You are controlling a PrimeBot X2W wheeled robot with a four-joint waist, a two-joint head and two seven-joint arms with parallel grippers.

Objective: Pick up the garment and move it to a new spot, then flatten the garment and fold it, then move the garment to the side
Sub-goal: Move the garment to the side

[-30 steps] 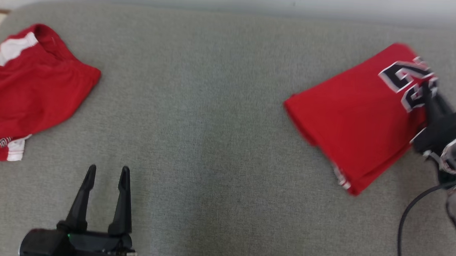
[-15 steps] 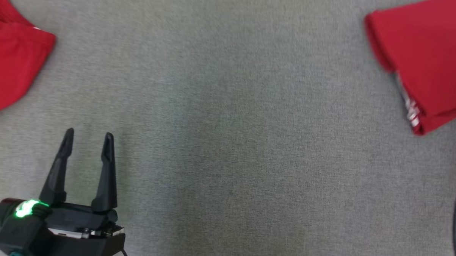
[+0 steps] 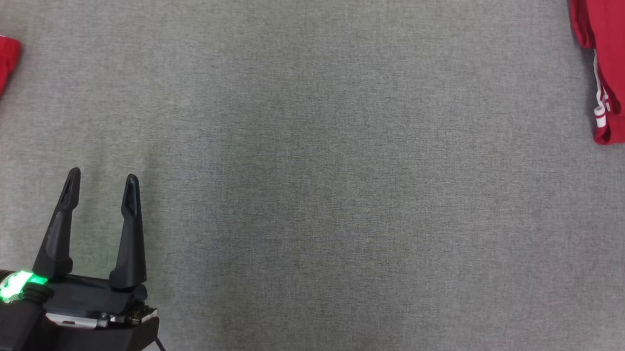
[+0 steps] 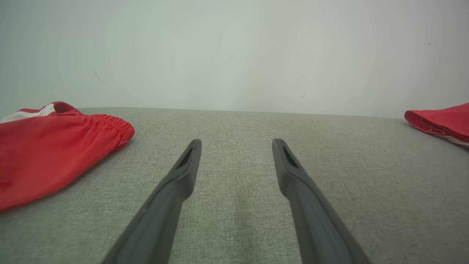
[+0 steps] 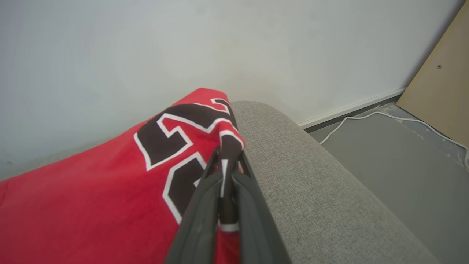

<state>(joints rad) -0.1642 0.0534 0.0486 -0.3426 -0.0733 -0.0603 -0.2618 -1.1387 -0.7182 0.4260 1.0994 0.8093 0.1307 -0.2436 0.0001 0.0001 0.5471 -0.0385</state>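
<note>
Two red garments lie on the grey upholstered surface (image 3: pixel 318 170), well apart from each other. One is the folded jersey (image 5: pixel 91 198), red with a large black, white-edged number. It sits at the far right end of the surface, close to the rounded edge and the pale wall (image 4: pixel 234 55). The other is a pair of red shorts (image 4: pixel 47 146) with an elastic waistband and white trim, lying at the far left. Two grippers are at work. The right gripper (image 5: pixel 229 154) has its two fingers pressed together on a pinch of the jersey's printed edge. The left gripper (image 3: pixel 103 176) hovers low over bare fabric at the lower left of the head view, its two fingers spread wide and holding nothing. Beyond the surface's right end, one white cable (image 5: pixel 384 117) trails across the grey floor (image 5: pixel 384 165) beside one tan wooden panel (image 5: pixel 439 84).
</note>
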